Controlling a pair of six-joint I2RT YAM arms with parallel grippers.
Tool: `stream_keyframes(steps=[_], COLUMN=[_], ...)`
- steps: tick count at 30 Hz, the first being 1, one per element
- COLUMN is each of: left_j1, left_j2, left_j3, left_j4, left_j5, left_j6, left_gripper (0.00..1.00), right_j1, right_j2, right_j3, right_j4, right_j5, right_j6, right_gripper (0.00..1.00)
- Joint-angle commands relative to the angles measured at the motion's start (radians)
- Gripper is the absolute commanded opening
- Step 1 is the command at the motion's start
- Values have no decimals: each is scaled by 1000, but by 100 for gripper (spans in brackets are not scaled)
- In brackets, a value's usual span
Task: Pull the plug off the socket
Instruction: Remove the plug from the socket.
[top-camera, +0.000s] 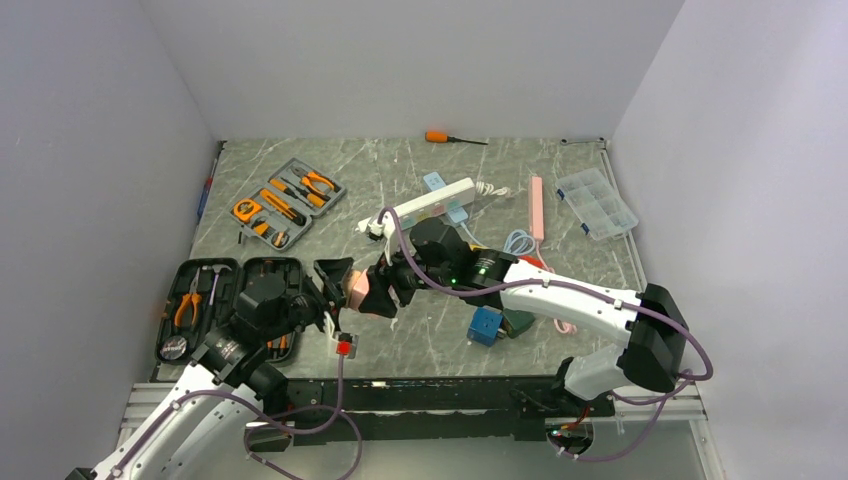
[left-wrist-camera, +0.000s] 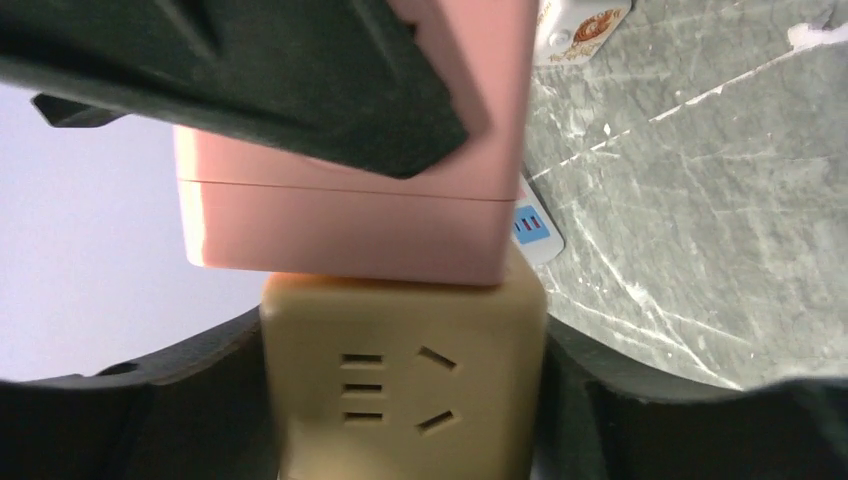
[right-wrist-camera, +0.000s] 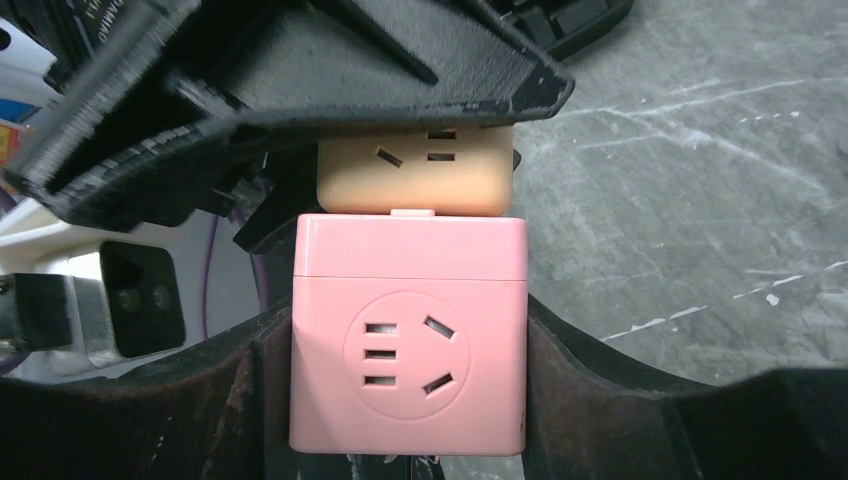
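**two joined plastic cubes gripped from both sides, ready to be pulled apart**

the left gripper (top-camera: 336, 282) is pinching a tan cube (left-wrist-camera: 400, 390). the right gripper (top-camera: 384, 290) is pinching a pink cube (right-wrist-camera: 408, 350). the cubes sit face to face and touching, held above the grey marbled table (right-wrist-camera: 700, 150). both are smooth, hard plastic with softly rounded edges and slotted outlet faces. the pull should probably run straight along the joint, without twisting. the grips need to be firm, as the glossy sides may slip.

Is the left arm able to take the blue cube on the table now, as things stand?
Probably not. The left gripper is shut on the beige cube, which is joined to the pink cube held by the right gripper, and the blue cube lies beyond them, near the right arm.
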Motion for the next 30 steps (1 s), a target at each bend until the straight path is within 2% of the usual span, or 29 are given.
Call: stream_keyframes(steps=[1,3,4,5,6,7,8,10,12,13,15,20,30], left_j1=[-10,-16,-17,-20,-23,-25,-28,-35,-43,-50,-68,-99,-107], left_j2=[-17,-32,-38,-41,-43,-43,-43,-42,-39,-38,-37,-31,-32], left_j3=[18,13,12,11,11,11,11,9,9,8,4,11,3], left_j4=[27,33,38,43,47,49,48,49,53,54,61,63,89], left_j5=[-9,-4,-1,1,2,1,1,-2,0,-1,-10,-50,-118], left_j6=[10,18,21,26,35,45,58,76,96,108,127,124,108], left_gripper=[62,45,31,22,15,12,12,11,11,10,8,6,3], right_j1=[2,2,2,2,3,3,1,2,6,9,8,8,10], right_j2=[-32,-36,-35,-33,-31,-26,-21,-14,-8,-2,13,39,59], right_j3=[22,14,11,11,14,16,18,18,15,16,25,40,35], right_j4=[106,109,110,109,108,108,108,118,131,133,128,126,84], right_j5=[4,12,13,17,18,19,16,-9,-29,-27,-27,-31,-43], right_j6=[3,2,1,1,0,-1,-4,-15,-20,-20,-23,-27,-28], right_gripper=[0,0,0,0,0,0,4,34,55,62,69,74,72])
